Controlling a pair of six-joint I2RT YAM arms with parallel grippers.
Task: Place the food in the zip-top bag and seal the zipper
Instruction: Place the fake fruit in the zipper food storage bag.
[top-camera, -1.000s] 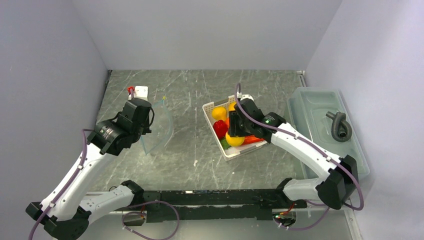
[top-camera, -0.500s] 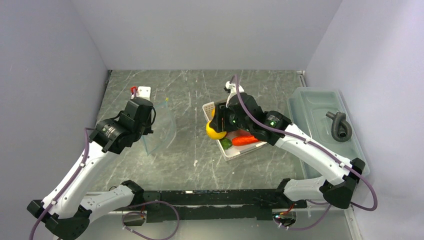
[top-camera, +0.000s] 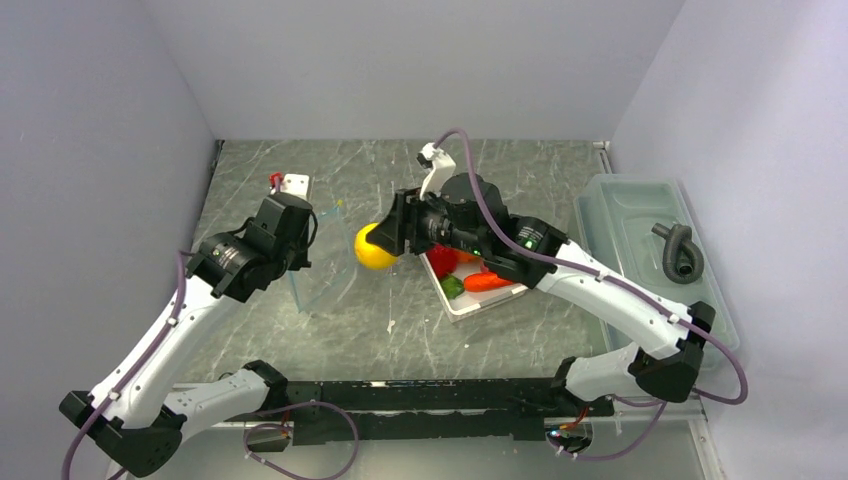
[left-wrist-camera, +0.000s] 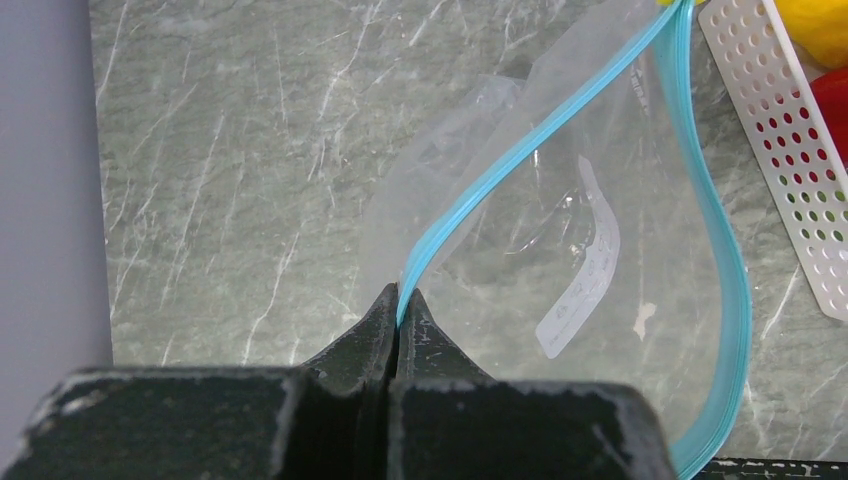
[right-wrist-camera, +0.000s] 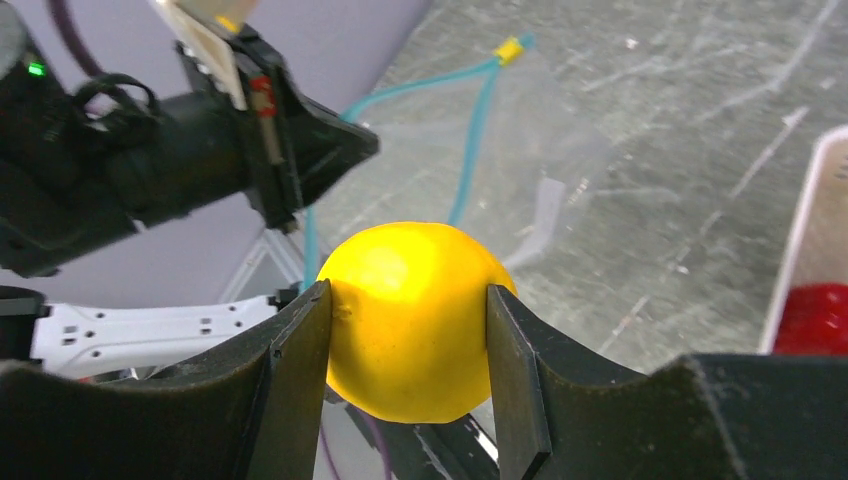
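Note:
My left gripper (top-camera: 297, 262) (left-wrist-camera: 401, 312) is shut on the teal-blue zipper (left-wrist-camera: 500, 175) of the clear zip-top bag (top-camera: 325, 255) (left-wrist-camera: 590, 230), holding its mouth open above the table. My right gripper (top-camera: 378, 245) (right-wrist-camera: 410, 330) is shut on the yellow lemon (top-camera: 374, 247) (right-wrist-camera: 410, 315), held in the air just right of the bag's mouth. The bag's zipper also shows in the right wrist view (right-wrist-camera: 470, 130). A red pepper (top-camera: 442, 261), a carrot (top-camera: 487, 282) and a small green piece (top-camera: 452, 287) lie in the white perforated basket (top-camera: 470, 303).
A large translucent lidded bin (top-camera: 640, 250) with a grey hose piece (top-camera: 680, 250) on top stands at the right. A small white block (top-camera: 292, 184) sits on my left wrist. Walls close in on the left, back and right.
My right gripper lifted the yellow lemon out of the basket and carried it left to the bag's mouth. My left gripper kept hold of the bag, shifting slightly.

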